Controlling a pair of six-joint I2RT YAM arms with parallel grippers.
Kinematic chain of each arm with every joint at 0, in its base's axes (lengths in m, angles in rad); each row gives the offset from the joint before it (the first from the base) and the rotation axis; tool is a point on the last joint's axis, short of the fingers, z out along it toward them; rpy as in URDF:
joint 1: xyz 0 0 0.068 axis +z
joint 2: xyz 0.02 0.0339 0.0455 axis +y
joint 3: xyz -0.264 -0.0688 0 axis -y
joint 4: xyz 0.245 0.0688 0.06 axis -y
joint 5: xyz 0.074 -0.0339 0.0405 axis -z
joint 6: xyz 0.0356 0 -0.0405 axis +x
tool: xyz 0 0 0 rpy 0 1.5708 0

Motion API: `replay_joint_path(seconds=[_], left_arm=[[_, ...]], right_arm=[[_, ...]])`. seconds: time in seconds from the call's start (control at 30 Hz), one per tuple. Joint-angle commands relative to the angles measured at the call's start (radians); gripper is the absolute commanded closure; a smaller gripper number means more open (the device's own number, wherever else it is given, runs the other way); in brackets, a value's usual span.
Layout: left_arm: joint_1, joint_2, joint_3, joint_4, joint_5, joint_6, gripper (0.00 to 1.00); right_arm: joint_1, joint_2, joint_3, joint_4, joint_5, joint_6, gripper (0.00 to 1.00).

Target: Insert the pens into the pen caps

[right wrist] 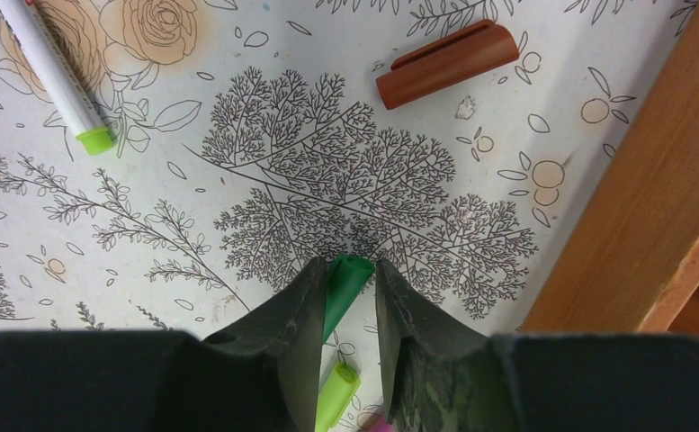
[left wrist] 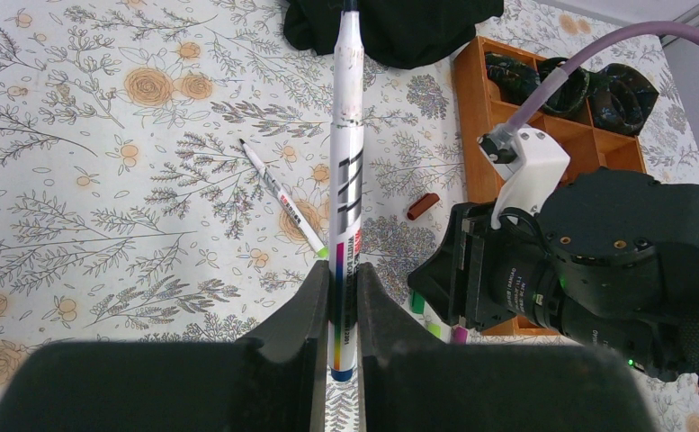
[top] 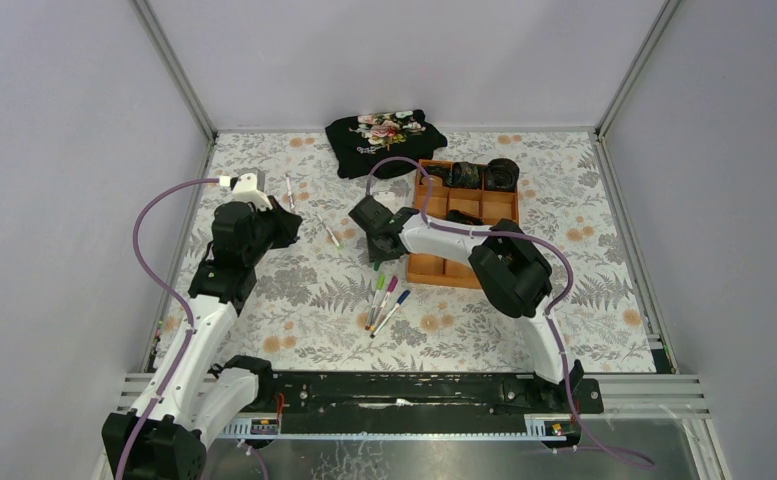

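My left gripper [left wrist: 344,270] is shut on a white-barrelled pen [left wrist: 346,171] whose barrel runs straight out ahead of the fingers; in the top view it [top: 289,222] is at the left of the table. My right gripper [right wrist: 344,265] is part open around a dark green cap [right wrist: 345,281], just above the cloth; in the top view the cap [top: 376,265] shows under the gripper. A loose pen with a light green end [right wrist: 58,76] lies to the left, and a dark red cap [right wrist: 444,63] lies ahead near the tray.
Three capped pens [top: 384,300] lie side by side just behind my right gripper. The orange tray [top: 464,272] with black rolls [top: 484,175] stands right of it. A black printed cloth [top: 384,140] lies at the back. The right wrist [left wrist: 597,261] is close to my left gripper's right.
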Motion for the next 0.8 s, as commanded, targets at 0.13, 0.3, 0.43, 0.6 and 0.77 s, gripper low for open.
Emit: replay_joint_path(seconds=[0.13,0.3,0.43,0.6,0.77], left_arm=[[0.005,-0.015,-0.007,0.033,-0.018,0.001,1.00],[0.004,-0.016,-0.007,0.033,-0.019,0.001,1.00],[0.004,-0.019,-0.007,0.033,-0.017,0.001,1.00],[0.005,-0.023,-0.008,0.033,-0.017,0.001,1.00],[0.004,-0.024,-0.009,0.033,-0.016,0.001,1.00]], right_arm=[[0.023,0.048,0.018,-0.096,-0.008,-0.030,0.63],[0.037,0.039,0.008,-0.104,-0.017,-0.002,0.59],[0.039,0.029,-0.008,-0.097,-0.021,0.020,0.60],[0.045,0.048,0.012,-0.101,-0.029,0.026,0.68],[0.045,0.053,0.020,-0.100,-0.025,0.035,0.82]])
